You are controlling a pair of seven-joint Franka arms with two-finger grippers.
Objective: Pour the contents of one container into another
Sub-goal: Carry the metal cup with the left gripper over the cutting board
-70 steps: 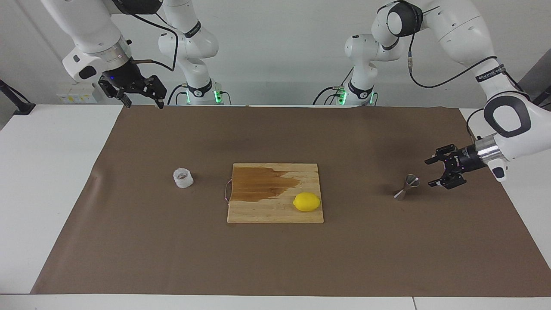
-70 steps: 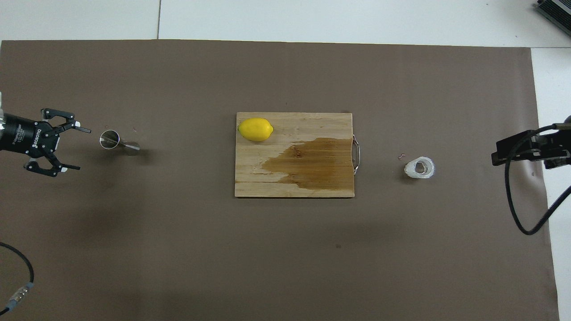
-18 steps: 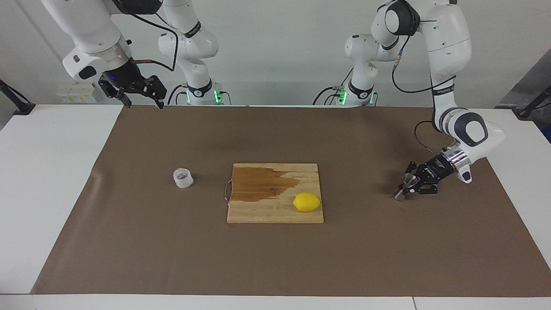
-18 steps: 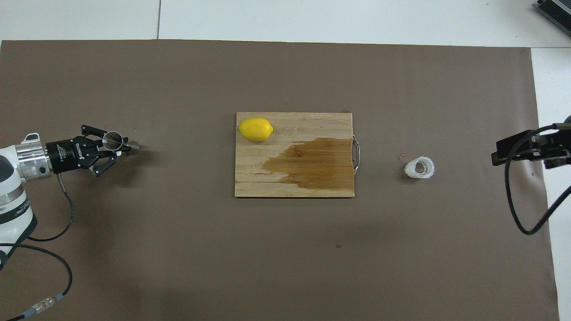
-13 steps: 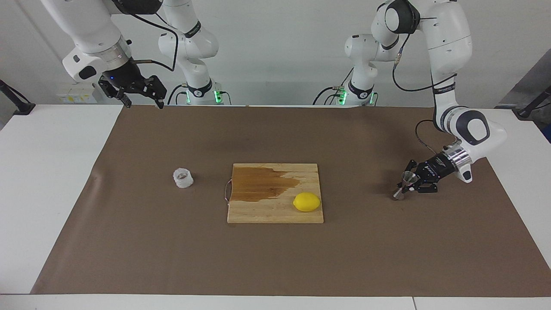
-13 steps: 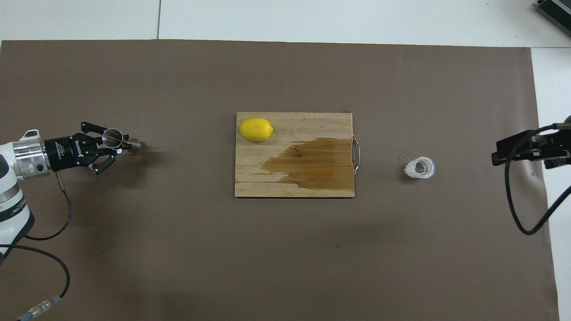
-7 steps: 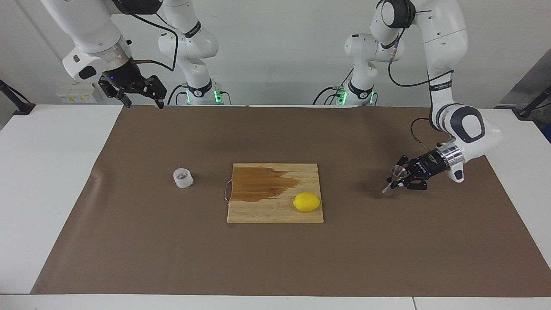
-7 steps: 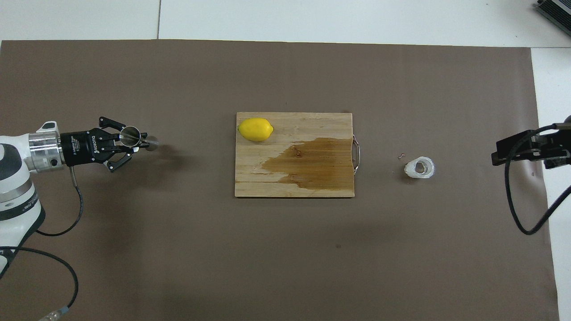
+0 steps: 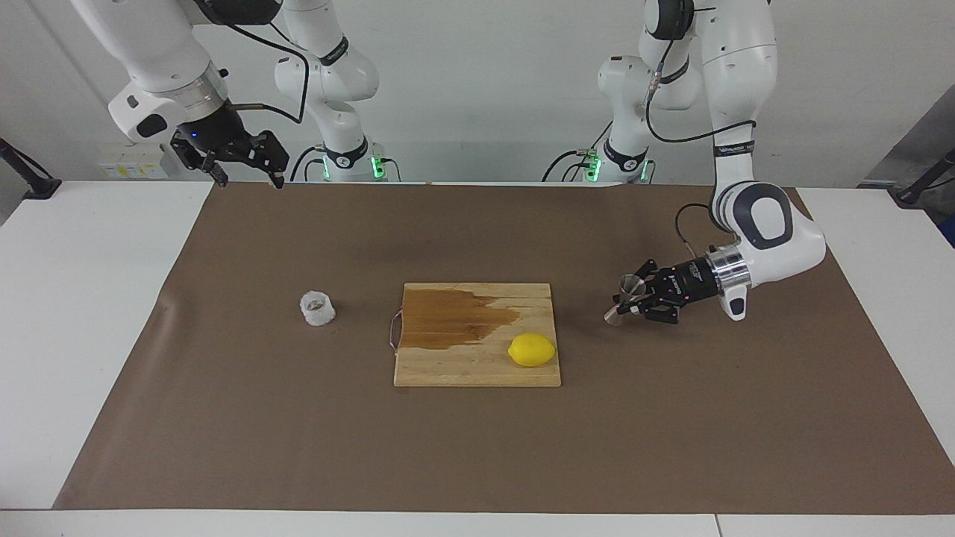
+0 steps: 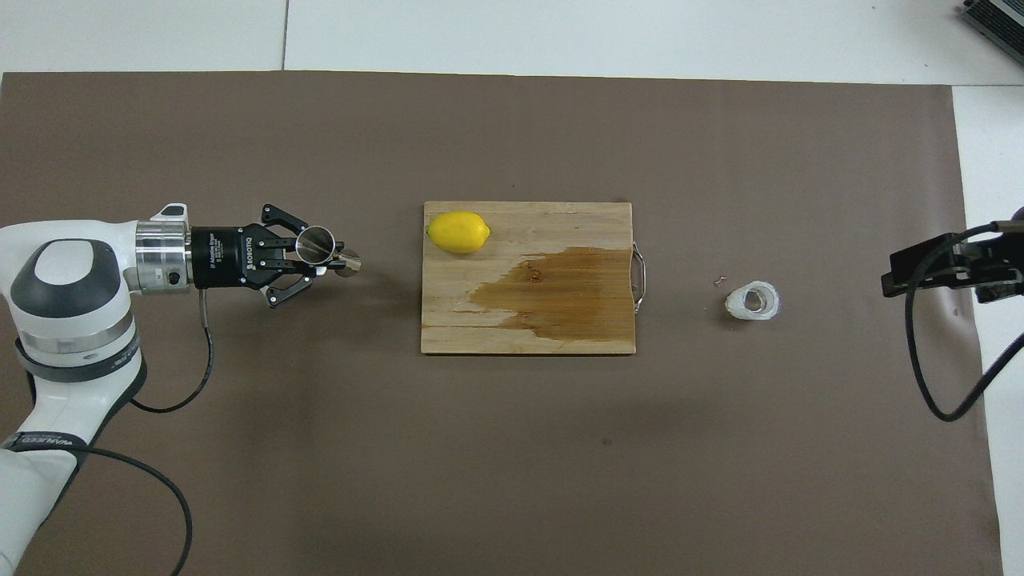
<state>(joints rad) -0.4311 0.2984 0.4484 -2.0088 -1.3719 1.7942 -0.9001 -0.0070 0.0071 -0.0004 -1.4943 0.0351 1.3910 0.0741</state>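
Observation:
My left gripper (image 9: 636, 303) (image 10: 326, 256) is shut on the waist of the steel jigger (image 9: 631, 286) (image 10: 315, 245). It holds the jigger tilted, just above the brown mat, between the left arm's end of the table and the cutting board (image 9: 477, 369) (image 10: 520, 340). The white crinkled cup (image 9: 317, 308) (image 10: 753, 301) stands on the mat beside the board's handle, toward the right arm's end. My right gripper (image 9: 250, 179) waits open and empty, high over the mat's edge at the right arm's end.
A yellow lemon (image 9: 532, 350) (image 10: 458, 232) lies on the wooden board's corner farthest from the robots, toward the left arm's end. A dark wet stain (image 9: 455, 317) covers the board's part nearer the robots. The brown mat (image 9: 477, 447) covers most of the table.
My left gripper closed on the jigger, lifted it a little and carried it toward the cutting board. The right arm, the cup and the lemon have not moved.

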